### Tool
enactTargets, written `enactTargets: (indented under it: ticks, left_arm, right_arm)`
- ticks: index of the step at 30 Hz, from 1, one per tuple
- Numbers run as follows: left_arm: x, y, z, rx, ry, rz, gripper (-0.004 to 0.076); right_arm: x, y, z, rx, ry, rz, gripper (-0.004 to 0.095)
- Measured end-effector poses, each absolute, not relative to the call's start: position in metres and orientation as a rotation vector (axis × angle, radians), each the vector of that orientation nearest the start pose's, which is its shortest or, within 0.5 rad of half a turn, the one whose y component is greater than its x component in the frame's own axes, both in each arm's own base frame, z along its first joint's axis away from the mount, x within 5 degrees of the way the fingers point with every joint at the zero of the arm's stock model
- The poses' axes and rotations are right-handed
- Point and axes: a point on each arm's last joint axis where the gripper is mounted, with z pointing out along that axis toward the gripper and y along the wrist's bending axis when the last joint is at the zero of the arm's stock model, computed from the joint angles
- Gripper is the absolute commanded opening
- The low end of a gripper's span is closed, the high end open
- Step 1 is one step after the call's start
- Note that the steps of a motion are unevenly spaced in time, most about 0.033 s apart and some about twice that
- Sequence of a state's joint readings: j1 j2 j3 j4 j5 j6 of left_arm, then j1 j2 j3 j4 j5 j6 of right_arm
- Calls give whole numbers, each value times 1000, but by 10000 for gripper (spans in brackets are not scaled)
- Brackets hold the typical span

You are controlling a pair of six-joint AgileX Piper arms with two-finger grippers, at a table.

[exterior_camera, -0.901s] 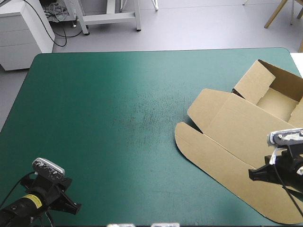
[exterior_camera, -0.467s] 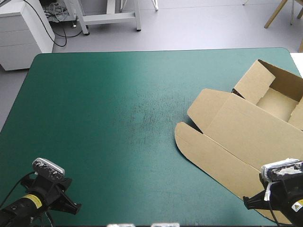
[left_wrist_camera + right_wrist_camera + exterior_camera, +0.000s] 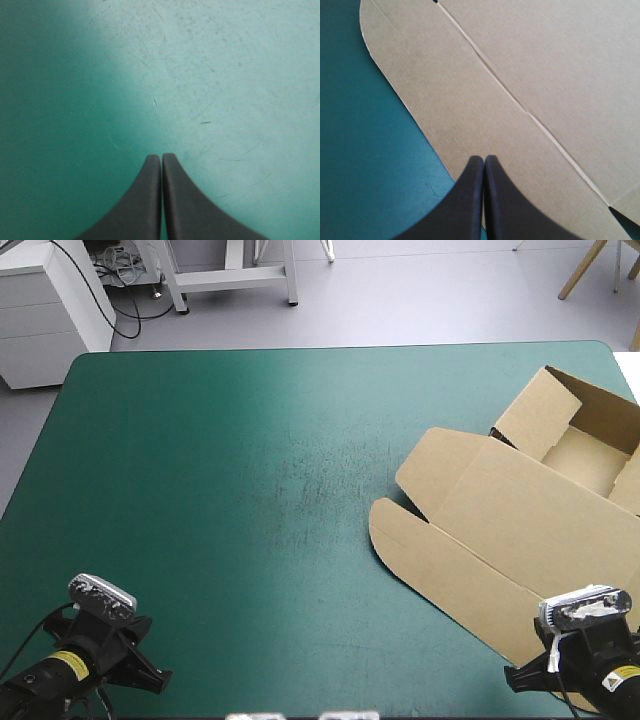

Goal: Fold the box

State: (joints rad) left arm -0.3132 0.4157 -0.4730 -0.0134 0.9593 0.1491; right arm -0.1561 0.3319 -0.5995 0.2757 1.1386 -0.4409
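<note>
The brown box (image 3: 520, 505) lies at the table's right side as an open tray with raised walls at the far right and its lid spread flat toward the front. My right gripper (image 3: 516, 677) hovers at the lid's front edge near the table's front right corner. In the right wrist view its black fingers (image 3: 484, 159) are shut, tips over the flat lid (image 3: 520, 75) close to the lid's edge, holding nothing. My left gripper (image 3: 158, 677) rests at the front left, far from the box. Its fingers (image 3: 161, 157) are shut over bare teal-green cover.
The teal-green table (image 3: 230, 500) stretches bare from the left gripper to the box. The box's tray end reaches the table's right edge. Beyond the far edge stand a white cabinet (image 3: 50, 300) and a table frame.
My right gripper has drawn back toward the table's front edge, from over the lid to the lid's front rim. The box and the left arm have stayed put.
</note>
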Motion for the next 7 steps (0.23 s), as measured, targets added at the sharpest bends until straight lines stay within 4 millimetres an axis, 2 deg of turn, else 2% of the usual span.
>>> enactTargets:
  ticks: [3, 7]
  left_arm:
    - [61, -21, 264, 543, 2325, -97, -10]
    - [61, -21, 264, 543, 2325, -97, -10]
  right_arm:
    - [41, 16, 292, -314, 2306, 55, -19]
    - [42, 16, 293, -306, 2281, 45, -20]
